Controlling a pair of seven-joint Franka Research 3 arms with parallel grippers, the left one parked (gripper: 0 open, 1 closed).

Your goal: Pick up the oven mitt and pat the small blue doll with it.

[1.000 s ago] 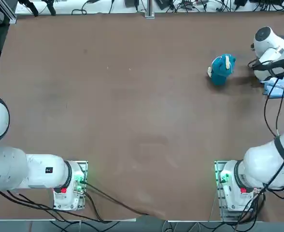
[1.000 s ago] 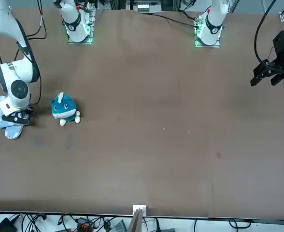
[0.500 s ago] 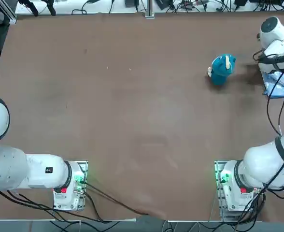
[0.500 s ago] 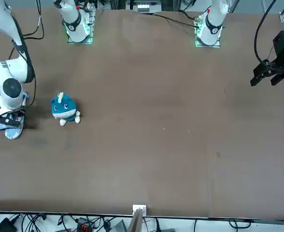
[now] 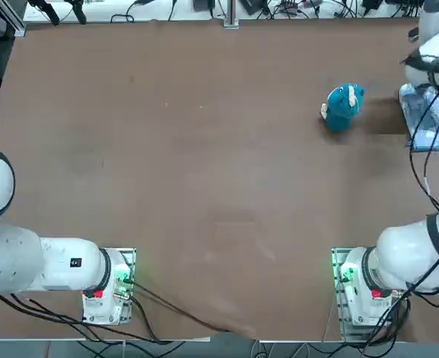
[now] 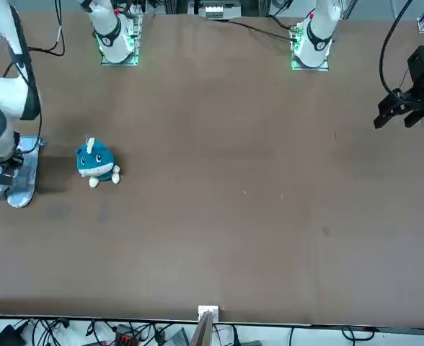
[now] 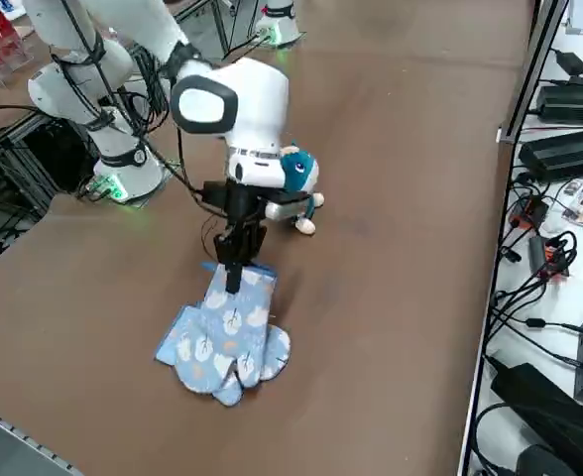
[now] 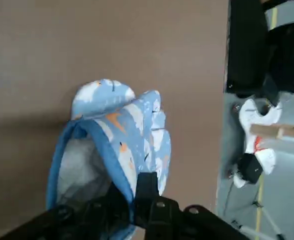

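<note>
jaws (image 8: 137,197) clamp the mitt (image 7: 227,332) by its cuff edge, doll (image 7: 296,174) beside them; so thin a pinch could let the fabric slip free mid-pat.

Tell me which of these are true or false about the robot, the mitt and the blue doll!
1. The claw is pinching the cuff of the oven mitt. True.
2. The small blue doll is lying on top of the mitt. False: it sits on the table beside the mitt, apart from it.
3. The mitt has a blue edge around its opening. True.
4. The claw is squeezing the doll. False: it is shut on the mitt only.
</note>
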